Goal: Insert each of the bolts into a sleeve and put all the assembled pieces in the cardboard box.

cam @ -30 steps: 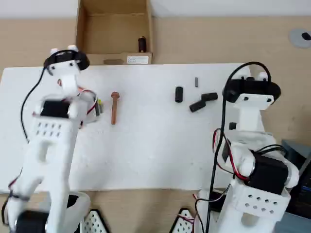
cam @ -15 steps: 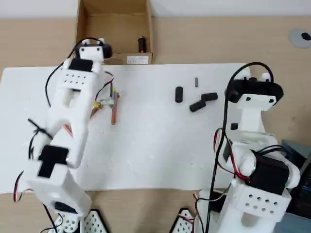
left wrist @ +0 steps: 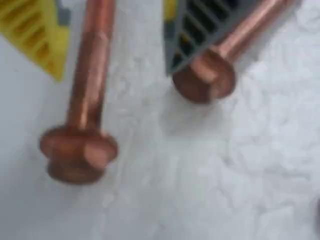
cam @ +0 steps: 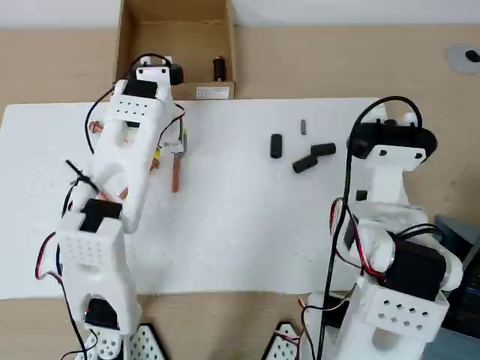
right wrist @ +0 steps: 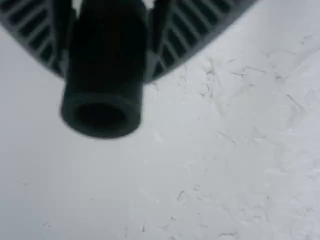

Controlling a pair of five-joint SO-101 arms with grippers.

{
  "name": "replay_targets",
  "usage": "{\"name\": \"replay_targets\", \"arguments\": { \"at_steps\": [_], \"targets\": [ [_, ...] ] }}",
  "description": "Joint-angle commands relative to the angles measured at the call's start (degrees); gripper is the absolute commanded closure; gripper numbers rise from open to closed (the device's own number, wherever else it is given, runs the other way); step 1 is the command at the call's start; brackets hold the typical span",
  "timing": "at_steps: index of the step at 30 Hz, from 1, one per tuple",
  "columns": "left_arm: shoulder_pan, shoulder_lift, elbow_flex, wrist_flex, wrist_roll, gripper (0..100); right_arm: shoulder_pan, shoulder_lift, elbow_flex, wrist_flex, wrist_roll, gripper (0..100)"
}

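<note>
Aiming at a bolt lying flat on the white mat, near the box. Squeeze the left gripper, now wide open and holding nothing, on the stem between its fingers, not the head. Miss the second bolt just beside. Hold the sleeve steady in the right gripper, pinched tight on it.

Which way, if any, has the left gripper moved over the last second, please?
Yes: the left gripper has moved from beside the bolt to over its head, nearer the cardboard box.
</note>
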Motion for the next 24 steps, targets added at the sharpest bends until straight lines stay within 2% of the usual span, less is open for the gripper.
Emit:
{"name": "replay_targets", "arguments": {
  "at_steps": [1,13,18,24],
  "targets": [
    [0.6,1.5,-5.5,-0.1,-0.4,85,0.9,-0.7,0.0,-1.2,-0.4,98.7],
    [2.9,10.2,-8.8,0.0,-0.4,86,0.9,-0.7,0.0,-1.2,-0.4,98.7],
    [3.6,11.0,-9.0,0.0,-0.4,100,0.9,-0.9,0.0,-1.2,-0.4,98.7],
    [3.1,10.6,-8.9,0.6,-0.2,100,0.9,-0.9,0.0,-1.2,-0.3,98.7]
  ]
}}
